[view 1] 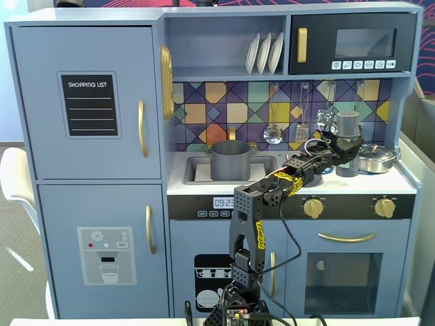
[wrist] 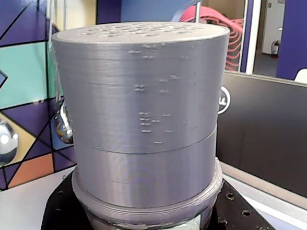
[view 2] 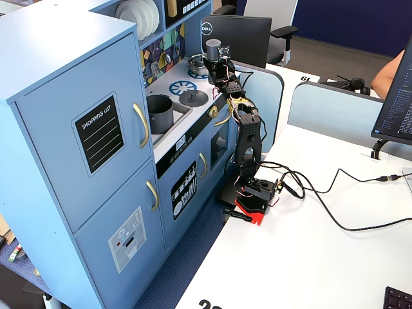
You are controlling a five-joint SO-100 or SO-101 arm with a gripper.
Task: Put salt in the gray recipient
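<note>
The salt [view 1: 347,129] is a tall silvery gray cylinder standing at the right of the toy stovetop. It fills the wrist view [wrist: 144,110], with its perforated top showing. My gripper [view 1: 340,155] is closed around its lower part, and black jaw plates show on both sides of its base in the wrist view [wrist: 144,221]. The gray recipient [view 1: 231,161] is a matte gray pot sitting in the sink at the counter's left, well left of the gripper. It also shows in a fixed view [view 2: 159,112], as do the salt [view 2: 212,48] and gripper [view 2: 216,64].
A shiny silver pan [view 1: 376,157] stands right of the salt. A flat gray lid [view 2: 192,97] lies on a burner between pot and salt. A ladle [view 1: 273,132] and spatula [view 1: 301,129] hang on the tiled back wall. A shelf with plates [view 1: 265,53] is overhead.
</note>
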